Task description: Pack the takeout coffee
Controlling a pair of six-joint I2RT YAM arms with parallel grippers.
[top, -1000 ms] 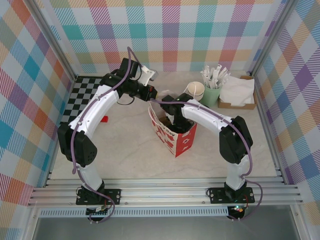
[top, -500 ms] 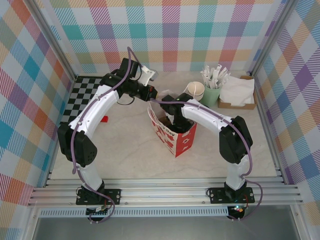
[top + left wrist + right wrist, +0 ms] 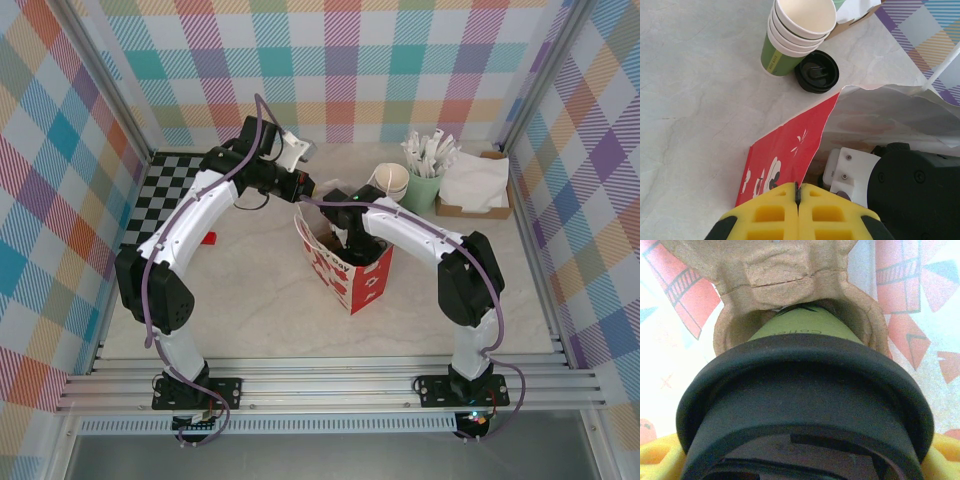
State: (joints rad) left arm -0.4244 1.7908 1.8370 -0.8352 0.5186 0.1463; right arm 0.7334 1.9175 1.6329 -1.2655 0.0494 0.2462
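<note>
The takeout coffee [image 3: 805, 405], a green cup under a black lid, stands with its base in a socket of a brown pulp cup carrier [image 3: 775, 270] inside the red-and-white paper bag [image 3: 345, 270]. My right gripper [image 3: 800, 462] is down in the bag and shut on the cup, with a yellow finger [image 3: 650, 450] showing at each side of the lid. My left gripper [image 3: 798, 189] is shut on the bag's red rim [image 3: 785, 155] at the back left and holds it open. In the top view the left gripper [image 3: 303, 187] sits just behind the bag.
A stack of lidless green cups [image 3: 797, 35] stands behind the bag with a loose black lid [image 3: 817, 78] beside it. Further right are a pale-green cup of wrapped sticks [image 3: 424, 185] and a napkin box [image 3: 475, 190]. A chequered mat [image 3: 165, 185] lies at the back left.
</note>
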